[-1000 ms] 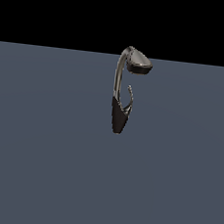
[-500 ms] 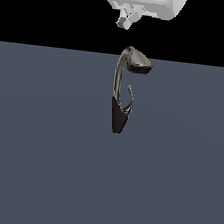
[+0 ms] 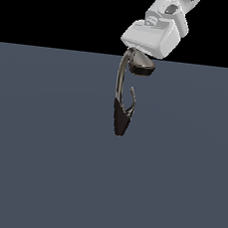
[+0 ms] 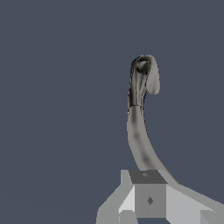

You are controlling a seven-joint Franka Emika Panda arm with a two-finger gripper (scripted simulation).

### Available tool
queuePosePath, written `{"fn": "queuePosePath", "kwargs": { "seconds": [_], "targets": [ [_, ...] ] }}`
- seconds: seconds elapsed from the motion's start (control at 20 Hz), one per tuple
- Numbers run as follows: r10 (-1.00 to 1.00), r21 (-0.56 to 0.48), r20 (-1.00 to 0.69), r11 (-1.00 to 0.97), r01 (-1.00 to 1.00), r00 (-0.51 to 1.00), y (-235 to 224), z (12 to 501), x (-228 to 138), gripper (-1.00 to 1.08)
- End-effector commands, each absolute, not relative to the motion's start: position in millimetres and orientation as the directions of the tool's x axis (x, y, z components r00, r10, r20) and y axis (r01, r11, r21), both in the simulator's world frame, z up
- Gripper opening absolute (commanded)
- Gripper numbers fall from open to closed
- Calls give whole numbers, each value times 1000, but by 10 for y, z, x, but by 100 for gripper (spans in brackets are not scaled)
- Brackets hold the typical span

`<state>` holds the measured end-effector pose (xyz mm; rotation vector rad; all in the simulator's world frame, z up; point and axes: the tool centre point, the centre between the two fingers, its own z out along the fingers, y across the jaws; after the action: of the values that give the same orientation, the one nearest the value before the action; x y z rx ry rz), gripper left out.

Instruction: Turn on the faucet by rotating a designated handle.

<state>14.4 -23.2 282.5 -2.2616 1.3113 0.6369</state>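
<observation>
The faucet (image 3: 121, 82) stands mid-scene in the exterior view, with a tapered black base, a tall curved neck and an oval spout head (image 3: 142, 67). The handle (image 3: 132, 101), a thin silver hook, branches off the top of the base on the exterior view's right. My gripper (image 3: 138, 52) hangs under the white hand, right above the spout head and well above the handle. In the wrist view the fingertips (image 4: 148, 194) form one block with no gap and hold nothing. The neck (image 4: 138, 135) runs away from them toward the dark base, with a pale piece (image 4: 153, 81) beside it.
A flat, plain grey-blue surface (image 3: 39, 167) spreads all round the faucet. The white arm (image 3: 170, 9) comes in from the top on the exterior view's right. Nothing else shows in either view.
The arm entered from the top, then came down and toward the exterior view's right, until its hand sat just over the spout head. The faucet and handle have not moved.
</observation>
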Motion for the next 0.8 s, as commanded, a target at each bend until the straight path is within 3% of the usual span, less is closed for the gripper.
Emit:
{"fn": "queuePosePath", "kwargs": {
  "seconds": [0.0,0.75],
  "targets": [
    [-689,-122,-620,-387,-914,375,-290,2616,264,-100],
    [-699,-8,-704,-167,-986,124,-510,1815,592,-100]
  ]
}}
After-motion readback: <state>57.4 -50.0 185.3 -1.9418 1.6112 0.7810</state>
